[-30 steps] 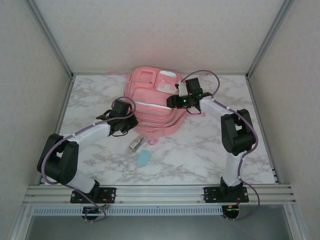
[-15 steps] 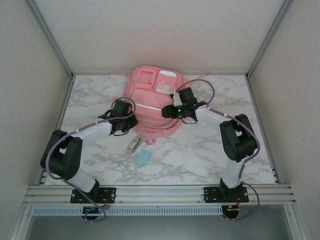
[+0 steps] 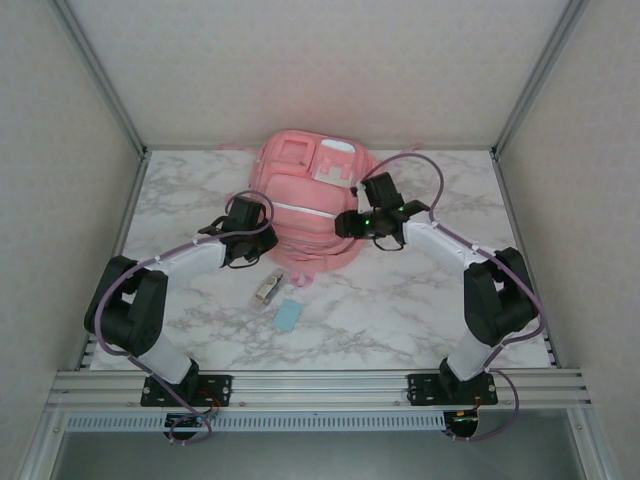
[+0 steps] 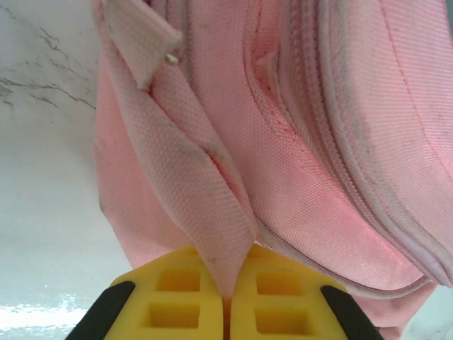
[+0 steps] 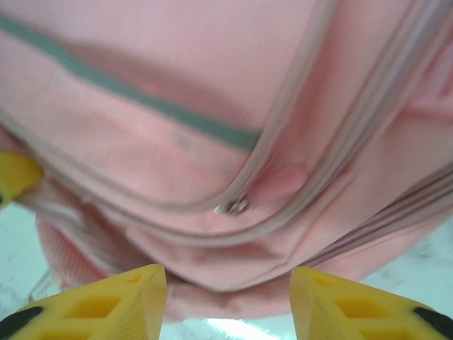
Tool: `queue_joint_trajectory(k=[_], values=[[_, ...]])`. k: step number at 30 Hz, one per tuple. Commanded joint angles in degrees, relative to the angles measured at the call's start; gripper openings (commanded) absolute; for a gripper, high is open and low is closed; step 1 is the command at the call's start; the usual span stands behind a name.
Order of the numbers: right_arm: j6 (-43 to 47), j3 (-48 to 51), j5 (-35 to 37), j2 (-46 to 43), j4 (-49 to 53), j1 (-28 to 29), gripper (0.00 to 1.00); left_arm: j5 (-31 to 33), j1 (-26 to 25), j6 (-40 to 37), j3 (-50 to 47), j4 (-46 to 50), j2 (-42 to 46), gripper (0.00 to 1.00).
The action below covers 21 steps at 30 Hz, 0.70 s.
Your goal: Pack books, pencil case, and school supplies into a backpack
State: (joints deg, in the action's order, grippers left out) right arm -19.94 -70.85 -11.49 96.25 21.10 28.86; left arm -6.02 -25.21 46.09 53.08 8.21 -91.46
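Top external view: the backpack (image 3: 300, 190) lies unmoved at the table's far middle. The left gripper (image 4: 226, 301) is kept clamped on a pink strap (image 4: 187, 163). The right gripper (image 5: 226, 294) has been moved across from the upper pockets to the backpack's right flank, jaws partly apart and empty, facing a zip pull (image 5: 237, 207). Opening is judged imminent. The light-blue block (image 3: 287, 316) and silvery item (image 3: 266, 290) lie unpacked nearby.

The overhead camera looks down from behind; both wrist cameras sit close on the backpack (image 3: 300, 195).
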Motion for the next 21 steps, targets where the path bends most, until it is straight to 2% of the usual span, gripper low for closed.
queue_joint_trajectory(k=[1,4,8,10,14,18,20,21], values=[[0.9,-4.8,2.8,3.2,-0.1,-1.1,0.50,1.7,0.1,-3.4,3.1,-1.3,3.3,0.04],[-0.6,-8.2,2.1,7.6,-2.3,-1.2,0.48,2.5,-0.2,-5.8,3.3,2.4,5.6,0.14],[-2.8,-13.5,0.5,14.1,-2.8,-1.2,0.43,3.7,-1.4,-9.4,4.1,7.0,7.9,0.46],[-3.7,-15.1,0.2,16.3,-2.8,-1.2,0.41,4.0,-2.7,-11.2,4.9,8.6,8.4,0.56],[-5.5,-16.0,-0.5,18.3,-3.4,-1.2,0.37,4.1,-6.3,-14.2,6.6,10.0,7.9,0.62],[-6.0,-16.3,-1.8,19.1,-3.2,-1.3,0.15,1.8,-8.1,-13.5,6.9,6.9,4.5,0.62],[-6.0,-15.9,-2.6,19.0,-3.3,-1.3,0.00,1.2,-8.7,-13.0,7.0,4.0,2.3,0.63],[-6.4,-16.0,-3.1,19.0,-2.8,-1.4,0.00,1.8,-8.8,-13.3,7.0,2.8,1.1,0.63]])
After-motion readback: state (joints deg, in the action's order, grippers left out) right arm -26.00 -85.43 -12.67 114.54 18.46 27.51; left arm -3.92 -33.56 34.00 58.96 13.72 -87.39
